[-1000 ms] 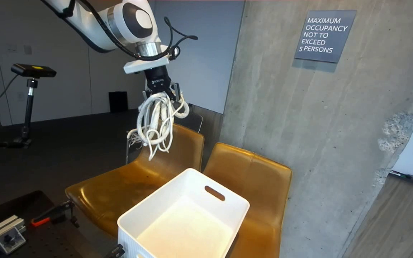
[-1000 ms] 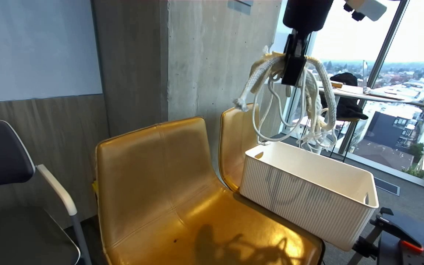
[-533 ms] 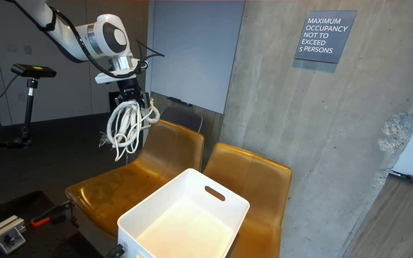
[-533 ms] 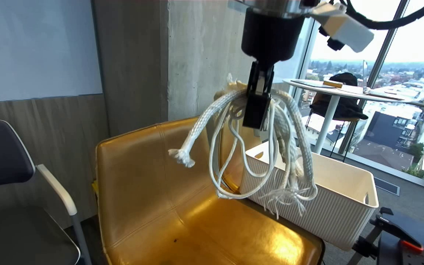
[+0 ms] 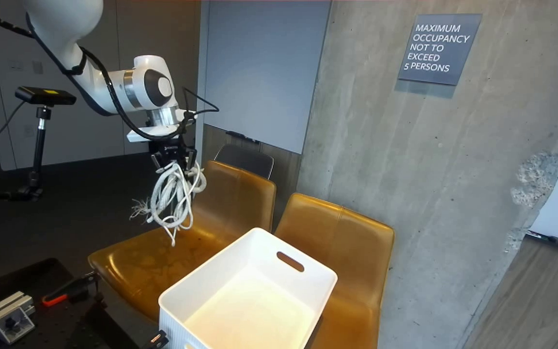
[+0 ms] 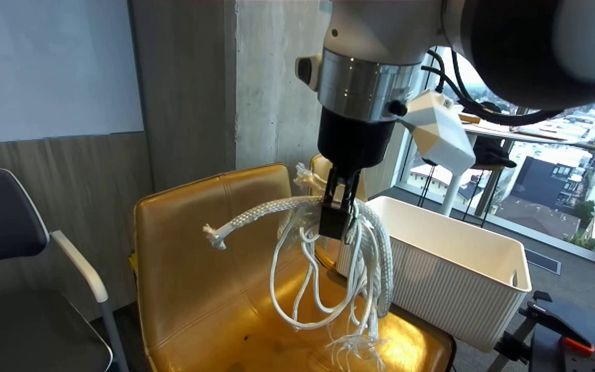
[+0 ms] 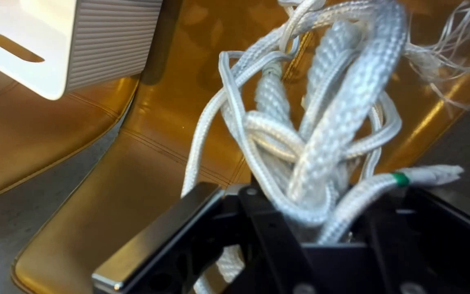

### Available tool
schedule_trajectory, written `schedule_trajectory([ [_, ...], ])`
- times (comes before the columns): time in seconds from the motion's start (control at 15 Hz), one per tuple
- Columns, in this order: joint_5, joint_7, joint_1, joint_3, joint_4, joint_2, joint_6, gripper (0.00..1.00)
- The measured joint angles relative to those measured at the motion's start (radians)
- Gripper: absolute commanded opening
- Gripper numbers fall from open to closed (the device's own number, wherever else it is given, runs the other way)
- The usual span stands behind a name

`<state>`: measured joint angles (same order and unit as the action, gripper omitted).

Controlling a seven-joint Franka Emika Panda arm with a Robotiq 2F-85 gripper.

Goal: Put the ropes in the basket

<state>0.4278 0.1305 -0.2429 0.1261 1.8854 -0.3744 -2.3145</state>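
Observation:
My gripper is opening on a bundle of white ropes, which hangs in loops with frayed ends. In an exterior view the black gripper holds the ropes above the seat of a tan chair, beside the basket. In the wrist view the ropes bulge out between the jaws of the gripper and hide the fingertips. One rope end has a green band. The white ribbed basket is empty inside. It also shows in an exterior view and at upper left in the wrist view.
The tan chair stands under the ropes, with another tan chair beside it by the concrete pillar. A dark table with a red-marked clamp is near the basket. A camera stand is at left.
My gripper and the held ropes have moved left and down in both exterior views, coming lower over the tan chair. The basket has stayed in place.

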Motion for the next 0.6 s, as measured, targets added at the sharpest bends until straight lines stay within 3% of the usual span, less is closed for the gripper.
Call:
schedule_trajectory([
  [0.33, 0.001, 0.017, -0.009, -0.003, 0.002, -0.002, -0.005, 0.96],
  [0.6, 0.001, 0.021, -0.009, -0.01, 0.013, -0.002, -0.021, 0.99],
])
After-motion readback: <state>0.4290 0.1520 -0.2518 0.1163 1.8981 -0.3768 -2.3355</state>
